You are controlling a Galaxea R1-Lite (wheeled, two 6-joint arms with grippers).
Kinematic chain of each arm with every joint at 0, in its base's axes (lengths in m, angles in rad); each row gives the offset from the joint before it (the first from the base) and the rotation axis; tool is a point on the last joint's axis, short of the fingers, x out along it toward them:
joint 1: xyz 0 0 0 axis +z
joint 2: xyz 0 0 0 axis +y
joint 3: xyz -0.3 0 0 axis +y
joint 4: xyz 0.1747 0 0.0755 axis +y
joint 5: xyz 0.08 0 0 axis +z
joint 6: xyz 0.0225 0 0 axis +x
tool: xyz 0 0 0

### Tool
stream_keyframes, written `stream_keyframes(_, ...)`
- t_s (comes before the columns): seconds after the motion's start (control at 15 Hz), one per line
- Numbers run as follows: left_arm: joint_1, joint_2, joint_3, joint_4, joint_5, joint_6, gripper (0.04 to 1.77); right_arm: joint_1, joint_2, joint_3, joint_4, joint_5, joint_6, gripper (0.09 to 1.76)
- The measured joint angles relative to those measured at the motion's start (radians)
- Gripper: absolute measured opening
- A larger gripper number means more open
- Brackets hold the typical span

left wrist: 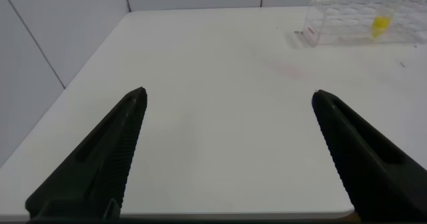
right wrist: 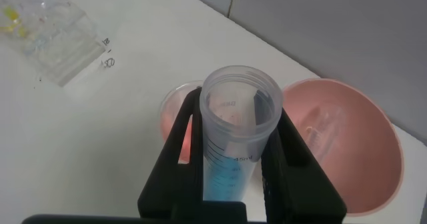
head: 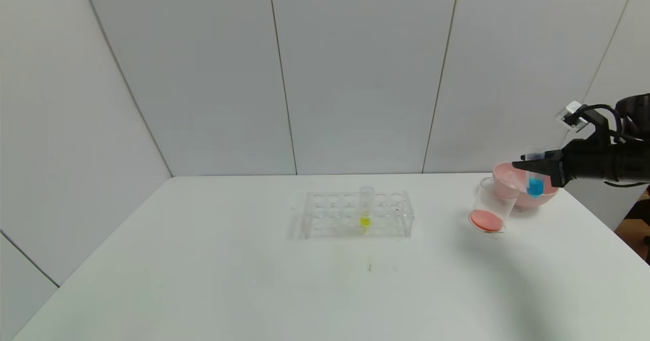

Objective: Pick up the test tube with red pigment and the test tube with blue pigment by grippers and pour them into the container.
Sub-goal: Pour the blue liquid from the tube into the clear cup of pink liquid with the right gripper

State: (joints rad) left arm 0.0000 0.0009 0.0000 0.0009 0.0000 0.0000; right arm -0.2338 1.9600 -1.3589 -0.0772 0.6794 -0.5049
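Pincers differ: the left pincer (left wrist: 227, 151) gapes wide over bare bench (head: 203, 259), while the right pincer (head: 528, 165) clamps the test tube with blue pigment (head: 534, 176), upright, cyan liquid low inside. Just below-left stands the container (head: 491, 206), orange-red liquid at its bottom; a pink bowl (head: 546, 193) sits behind.

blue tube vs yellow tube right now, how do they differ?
The blue tube is clamped in the right gripper, up in the air by the beaker and pink bowl; the yellow tube stands upright in the rack on the table. Blue liquid versus yellow. Both are clear tubes, open on top.
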Motion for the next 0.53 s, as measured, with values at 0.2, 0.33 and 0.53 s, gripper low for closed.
stream_keyframes(0.2,0.0,0.0,0.0,0.0,0.0,0.0,1.76,0.022,0.01,-0.085,0.151,-0.042,-0.118,0.55)
stream_keyframes(0.33,0.0,0.0,0.0,0.0,0.0,0.0,1.76,0.033,0.022,-0.159,0.264,-0.088,-0.182,0.55)
stream_keyframes(0.53,0.0,0.0,0.0,0.0,0.0,0.0,1.76,0.044,0.048,-0.283,0.449,-0.155,-0.269,0.55)
